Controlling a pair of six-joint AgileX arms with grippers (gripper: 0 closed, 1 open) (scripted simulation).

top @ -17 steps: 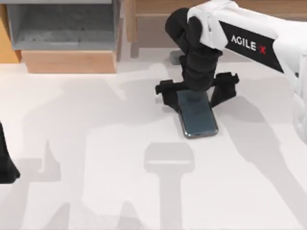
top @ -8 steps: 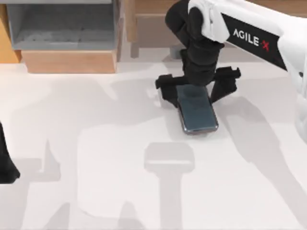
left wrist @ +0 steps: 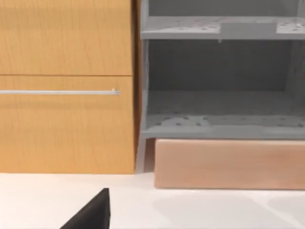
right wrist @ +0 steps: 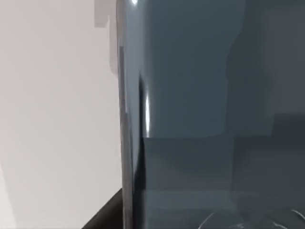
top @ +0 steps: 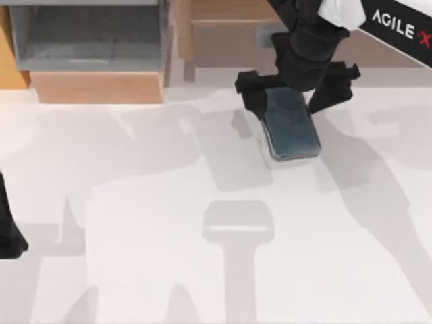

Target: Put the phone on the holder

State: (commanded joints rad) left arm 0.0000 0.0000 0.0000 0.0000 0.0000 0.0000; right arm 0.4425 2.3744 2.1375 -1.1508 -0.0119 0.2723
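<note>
**Right gripper clamped on the phone near the table's back edge**

From the top view I saw my right gripper (top: 295,90) pinching the far end of the flat dark blue-grey phone with its thin silvery edge (top: 292,128), its black fingers (top: 251,88) pressed against the slab's two long sides. The phone sat right of centre near the back of the white table (top: 135,256), its shadow offset to the left. The right wrist view showed its glossy face (right wrist: 200,95) close up. My left gripper (top: 8,229) was parked at the table's left edge; I could not tell how its fingers stood.
</note>
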